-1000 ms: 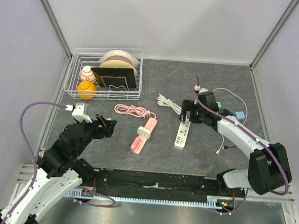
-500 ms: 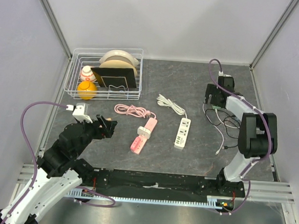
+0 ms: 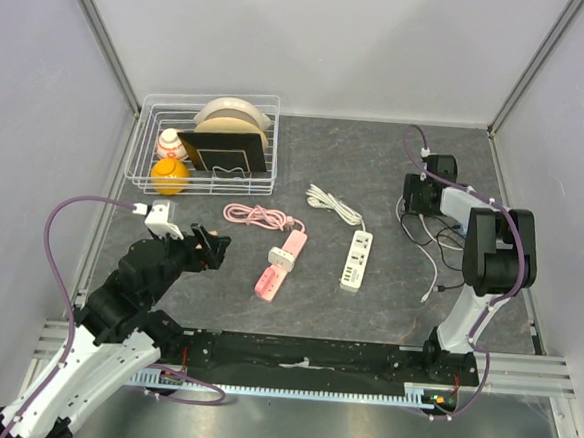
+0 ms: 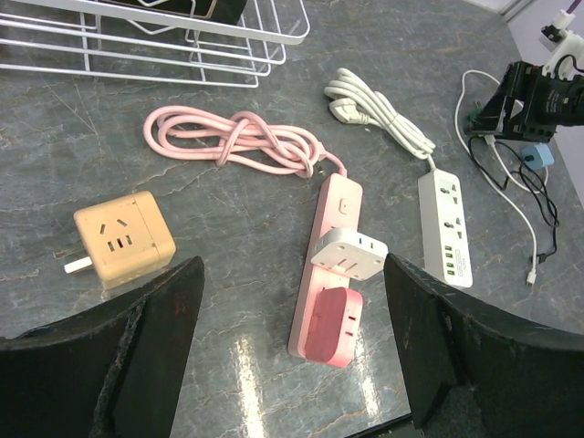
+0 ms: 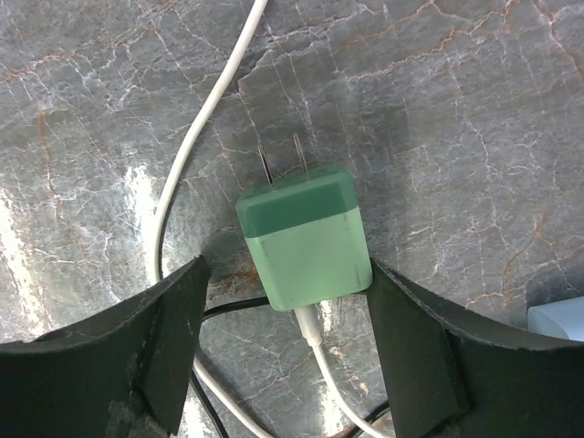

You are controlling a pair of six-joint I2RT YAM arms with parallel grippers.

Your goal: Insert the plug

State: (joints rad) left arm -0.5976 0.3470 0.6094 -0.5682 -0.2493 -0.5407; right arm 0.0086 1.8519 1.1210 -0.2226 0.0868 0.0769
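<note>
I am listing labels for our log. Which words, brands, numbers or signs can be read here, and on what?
No text can be read in any view.
White strip: tiny marks by the sockets, too small to read.
Black board in the rack: a white line drawing, no letters.
Green plug: no print on the faces that show.

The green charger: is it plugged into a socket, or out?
Out. The green charger lies on the table with both metal prongs bare, no socket around them.
</note>
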